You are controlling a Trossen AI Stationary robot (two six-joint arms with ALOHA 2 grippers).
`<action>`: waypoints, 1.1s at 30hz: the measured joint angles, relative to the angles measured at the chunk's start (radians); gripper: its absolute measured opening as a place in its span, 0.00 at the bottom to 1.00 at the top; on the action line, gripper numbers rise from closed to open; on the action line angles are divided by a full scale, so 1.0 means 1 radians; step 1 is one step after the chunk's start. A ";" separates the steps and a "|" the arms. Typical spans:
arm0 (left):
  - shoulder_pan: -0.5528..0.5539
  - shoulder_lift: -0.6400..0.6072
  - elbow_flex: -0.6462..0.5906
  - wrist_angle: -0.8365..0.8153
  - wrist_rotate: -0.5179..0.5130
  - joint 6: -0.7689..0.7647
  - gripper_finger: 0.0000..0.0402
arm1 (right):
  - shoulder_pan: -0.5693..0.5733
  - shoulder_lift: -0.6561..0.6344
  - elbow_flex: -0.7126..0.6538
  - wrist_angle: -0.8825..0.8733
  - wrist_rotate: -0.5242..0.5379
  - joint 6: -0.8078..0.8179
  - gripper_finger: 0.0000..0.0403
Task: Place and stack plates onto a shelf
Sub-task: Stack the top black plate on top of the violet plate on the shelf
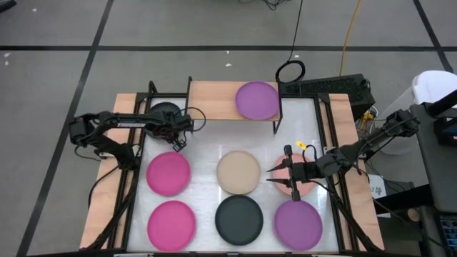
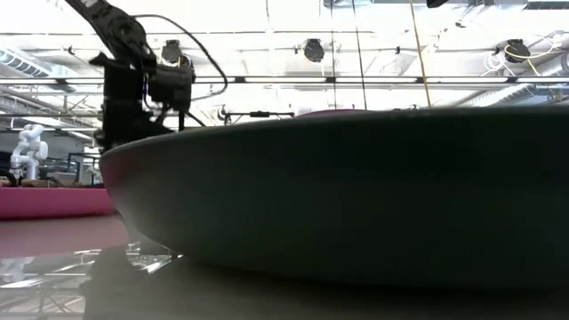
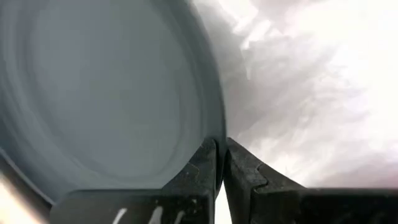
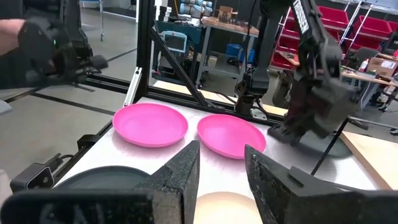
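Light-wood shelf [image 1: 214,100]: one purple plate [image 1: 257,100] on top. Left gripper [image 1: 180,135] clenched on black plate [image 1: 163,114] beside shelf's left legs. Right gripper [image 1: 275,175], fingers parted, hovers over salmon plate [image 1: 300,187] beside beige plate [image 1: 238,172]. Two magenta plates [image 1: 168,173] lie unobstructed.

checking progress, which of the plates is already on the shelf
The purple plate at the right end of the shelf. The other purple plate lies on the white table.

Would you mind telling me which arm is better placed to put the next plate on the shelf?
Probably the left: its pincer is already shut on the black plate beside the shelf. The right pincer is open, empty, above the salmon plate.
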 joint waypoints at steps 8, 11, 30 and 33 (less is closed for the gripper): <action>-0.021 -0.200 0.165 -0.242 -0.126 -0.093 0.03 | 0.000 0.000 0.000 0.000 0.000 0.000 0.28; -0.029 -0.271 0.243 -0.253 -0.139 -0.097 0.03 | 0.000 0.000 0.000 0.002 0.000 0.000 0.28; -0.239 -0.051 0.739 0.286 -0.050 0.585 0.03 | -0.001 -0.111 0.000 0.206 0.053 -0.188 0.28; -0.263 0.065 0.808 0.319 -0.045 0.716 0.03 | -0.001 -0.142 0.000 0.240 0.053 -0.209 0.28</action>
